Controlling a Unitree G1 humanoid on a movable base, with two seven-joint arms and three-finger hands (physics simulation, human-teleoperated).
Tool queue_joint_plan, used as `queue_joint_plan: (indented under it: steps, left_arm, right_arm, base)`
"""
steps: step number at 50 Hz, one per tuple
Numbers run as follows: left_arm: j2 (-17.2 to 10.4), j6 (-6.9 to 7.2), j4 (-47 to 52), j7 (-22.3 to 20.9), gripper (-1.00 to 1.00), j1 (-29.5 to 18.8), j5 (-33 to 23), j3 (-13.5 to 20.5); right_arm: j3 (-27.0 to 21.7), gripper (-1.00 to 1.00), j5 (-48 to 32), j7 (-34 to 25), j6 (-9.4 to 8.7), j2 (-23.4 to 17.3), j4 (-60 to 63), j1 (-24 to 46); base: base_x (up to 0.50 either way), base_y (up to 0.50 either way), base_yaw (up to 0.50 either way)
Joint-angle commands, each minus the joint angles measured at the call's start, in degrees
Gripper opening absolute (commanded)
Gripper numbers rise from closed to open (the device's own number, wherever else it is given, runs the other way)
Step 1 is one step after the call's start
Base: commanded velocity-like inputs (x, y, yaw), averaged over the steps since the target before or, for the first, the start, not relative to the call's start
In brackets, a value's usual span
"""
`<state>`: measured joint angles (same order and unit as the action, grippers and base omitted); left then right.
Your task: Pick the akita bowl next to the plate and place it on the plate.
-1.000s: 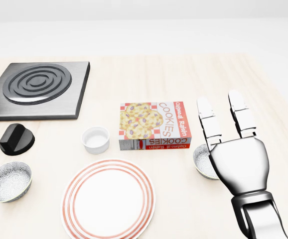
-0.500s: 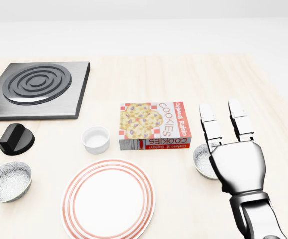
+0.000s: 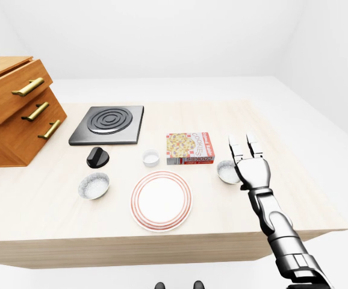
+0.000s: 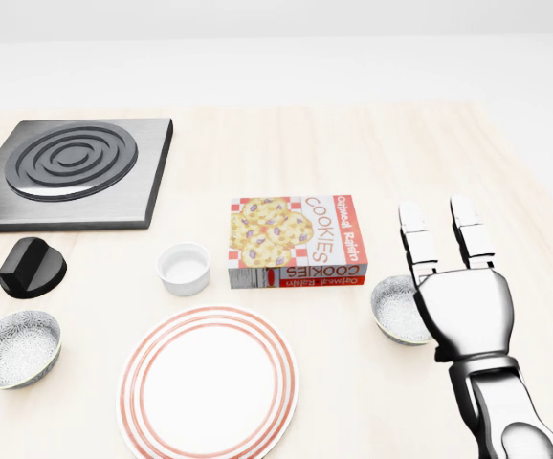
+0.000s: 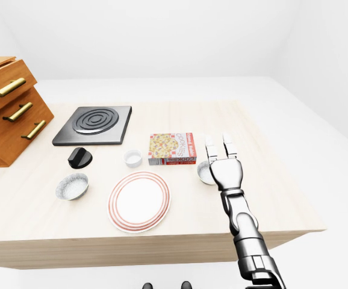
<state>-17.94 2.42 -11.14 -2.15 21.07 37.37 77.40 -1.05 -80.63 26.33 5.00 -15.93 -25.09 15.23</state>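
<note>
- Where the pale wooden surface (image 4: 353,153) runs on to the right of the striped plate (image 4: 133,382), the akita bowl (image 4: 392,308) sits upright, apart from the plate's rim and just near-right of the cookie box (image 4: 296,241)
- The right hand (image 4: 466,311) is at the bowl's right edge, its palm hiding part of the rim; I cannot tell whether it touches
- Its fingers (image 4: 416,239) are stretched straight and spread open, pointing to the far side and gripping nothing
- A small white cup (image 4: 183,269) stands left of the box, just beyond the plate
- A second patterned bowl (image 4: 13,348) lies left of the plate, with a black knob (image 4: 33,266) beyond it and a black hotplate (image 4: 71,170) farther still
- A wooden drawer cabinet (image 3: 11,111) stands at the far left
</note>
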Motion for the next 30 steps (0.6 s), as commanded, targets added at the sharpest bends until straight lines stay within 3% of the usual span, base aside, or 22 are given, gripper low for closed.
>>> queue_joint_plan:
  steps: [1,30]
  left_arm:
    - [0.1,-0.14,0.0,0.1,1.00,-0.1,0.0,-0.4]
    - [-0.2,-0.25,-0.8,-0.2,1.00,0.0,0.6,-0.2]
  right_arm:
    - [0.6,1.00,0.8,3.0,0.00,-0.9,-5.5,2.5]
    - [2.0,1.00,1.1,3.7,0.00,1.2,-6.8,2.8]
  base:
    - [0.00,0.00,0.00]
    - [0.00,0.00,0.00]
